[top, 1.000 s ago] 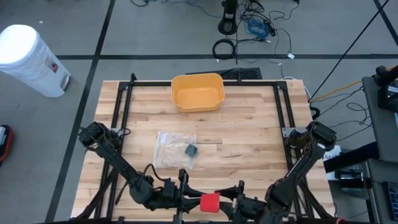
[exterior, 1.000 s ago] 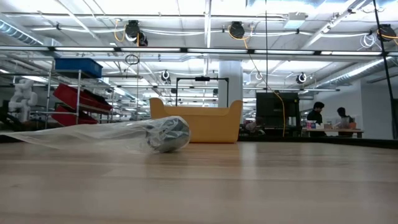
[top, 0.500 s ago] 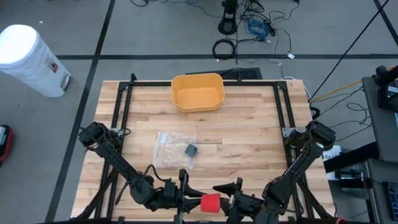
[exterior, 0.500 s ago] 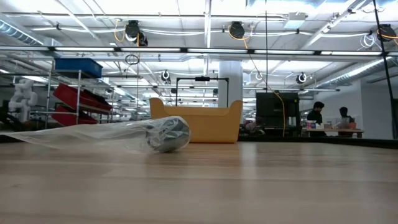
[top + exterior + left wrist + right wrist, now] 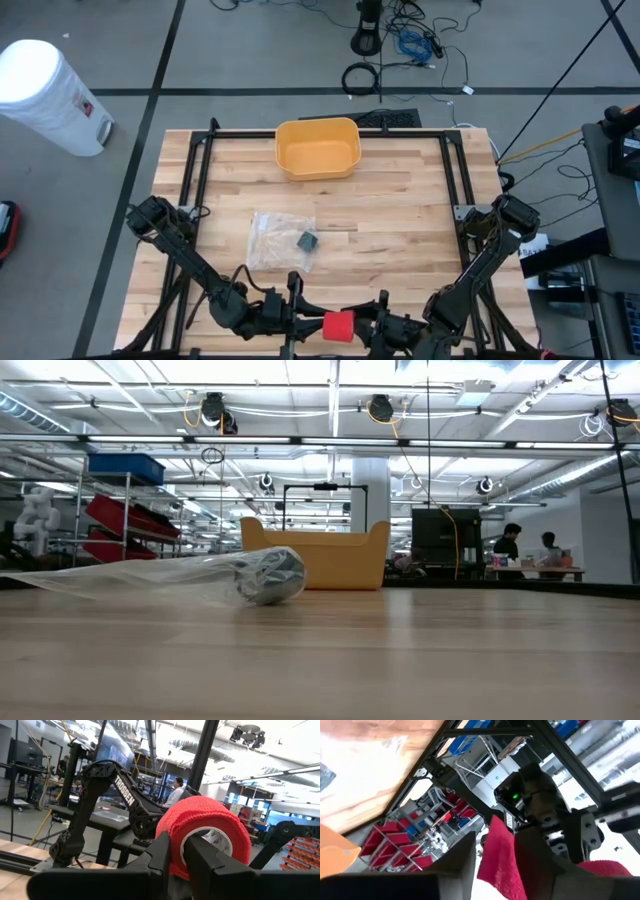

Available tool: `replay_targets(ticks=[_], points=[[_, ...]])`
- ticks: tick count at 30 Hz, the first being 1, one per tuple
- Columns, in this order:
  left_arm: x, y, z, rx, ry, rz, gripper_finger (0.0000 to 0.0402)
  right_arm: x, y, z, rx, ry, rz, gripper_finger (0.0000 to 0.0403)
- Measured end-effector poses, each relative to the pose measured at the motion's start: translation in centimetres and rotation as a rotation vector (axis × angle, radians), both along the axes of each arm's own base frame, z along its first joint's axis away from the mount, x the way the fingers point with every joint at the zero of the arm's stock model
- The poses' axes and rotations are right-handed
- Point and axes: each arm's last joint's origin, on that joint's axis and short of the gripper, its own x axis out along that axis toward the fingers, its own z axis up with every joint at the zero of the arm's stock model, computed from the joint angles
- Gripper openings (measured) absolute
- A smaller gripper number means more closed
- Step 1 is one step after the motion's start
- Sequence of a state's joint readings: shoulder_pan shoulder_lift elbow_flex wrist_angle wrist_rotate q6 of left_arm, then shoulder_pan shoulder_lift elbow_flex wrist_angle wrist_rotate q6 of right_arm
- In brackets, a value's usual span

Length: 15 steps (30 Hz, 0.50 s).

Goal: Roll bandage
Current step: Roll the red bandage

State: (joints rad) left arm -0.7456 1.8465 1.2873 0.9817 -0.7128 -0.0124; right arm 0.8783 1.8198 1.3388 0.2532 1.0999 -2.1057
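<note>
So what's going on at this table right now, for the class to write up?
Two robot arms are working on a red bandage roll at the table's near edge. The left gripper holds the roll, one finger through its core. The right gripper has a loose red bandage end between its fingers. A plastic bag and a yellow bin sit untouched further back.

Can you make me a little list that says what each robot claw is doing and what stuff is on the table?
left claw: shut on the red bandage roll, at the table's near edge
right claw: closing around the bandage's loose end
table: wooden
yellow bin: at the far side
clear plastic bag: lying flat mid-table, a small dark thing inside
</note>
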Motion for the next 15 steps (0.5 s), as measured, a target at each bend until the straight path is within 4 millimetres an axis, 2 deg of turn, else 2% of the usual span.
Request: replay_targets(ticks=[6,12,15], points=[[0.0,0.0,0.0,0.006,0.000,0.005,0.0054,0.0,0.0,0.0,0.072,-0.017,0.006,0.0074],[0.4,0.7,0.0,0.069,0.023,0.117,0.0054,0.0,0.1,0.1,0.178,-0.038,0.015,0.0009],[0.7,1.1,0.0,0.074,0.025,0.133,0.0054,0.0,0.1,0.1,0.233,-0.050,0.009,0.0005]])
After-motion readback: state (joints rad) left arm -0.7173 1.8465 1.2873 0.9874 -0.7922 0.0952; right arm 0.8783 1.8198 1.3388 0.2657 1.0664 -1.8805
